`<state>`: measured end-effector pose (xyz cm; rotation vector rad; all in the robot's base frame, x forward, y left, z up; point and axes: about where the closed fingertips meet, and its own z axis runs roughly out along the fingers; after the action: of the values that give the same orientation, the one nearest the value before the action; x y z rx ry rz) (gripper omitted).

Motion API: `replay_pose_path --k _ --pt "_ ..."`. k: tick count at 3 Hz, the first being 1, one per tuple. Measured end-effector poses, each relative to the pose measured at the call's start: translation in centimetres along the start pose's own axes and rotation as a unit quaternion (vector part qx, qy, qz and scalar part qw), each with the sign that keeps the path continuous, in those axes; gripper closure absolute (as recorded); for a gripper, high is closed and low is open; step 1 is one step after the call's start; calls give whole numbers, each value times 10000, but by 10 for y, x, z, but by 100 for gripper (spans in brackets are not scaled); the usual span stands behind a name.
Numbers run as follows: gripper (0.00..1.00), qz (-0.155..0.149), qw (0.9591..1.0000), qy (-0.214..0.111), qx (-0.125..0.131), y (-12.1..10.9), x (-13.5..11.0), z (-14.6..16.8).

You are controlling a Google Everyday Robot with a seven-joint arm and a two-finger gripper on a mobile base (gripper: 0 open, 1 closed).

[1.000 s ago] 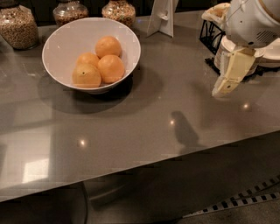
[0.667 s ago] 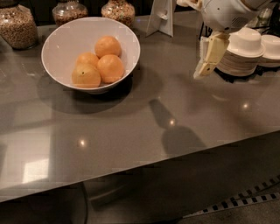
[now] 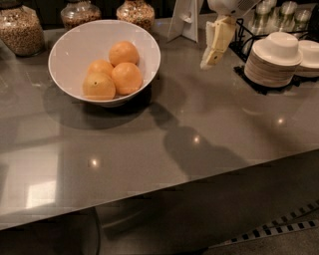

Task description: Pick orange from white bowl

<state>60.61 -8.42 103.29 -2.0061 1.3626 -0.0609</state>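
Note:
The white bowl stands at the back left of the grey counter. It holds several oranges: one at the back, one at the right front, one partly hidden in the middle, and a yellower one with a dark stem dot at the front. My gripper hangs cream-coloured from the top of the view, pointing down and left. It is above the counter to the right of the bowl, about a bowl's half-width from its rim, and touches nothing.
Glass jars of grains line the back edge. A white card stand stands behind the gripper. Stacked small white dishes and a black wire rack are at the right. The counter's front edge runs across the lower view.
My gripper has moved left and farther back, from in front of the stacked dishes toward the bowl. The bowl and oranges have not moved.

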Motion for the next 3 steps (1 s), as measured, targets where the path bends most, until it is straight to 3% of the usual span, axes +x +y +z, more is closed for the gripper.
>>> replay_pose_path --k 1,2,3 --pt "0 -541 9984 148 16 -16 -2 14" --pt "0 -1326 9907 310 -22 -40 -5 35" --pt "0 -1994 9794 319 -90 -61 -10 56"
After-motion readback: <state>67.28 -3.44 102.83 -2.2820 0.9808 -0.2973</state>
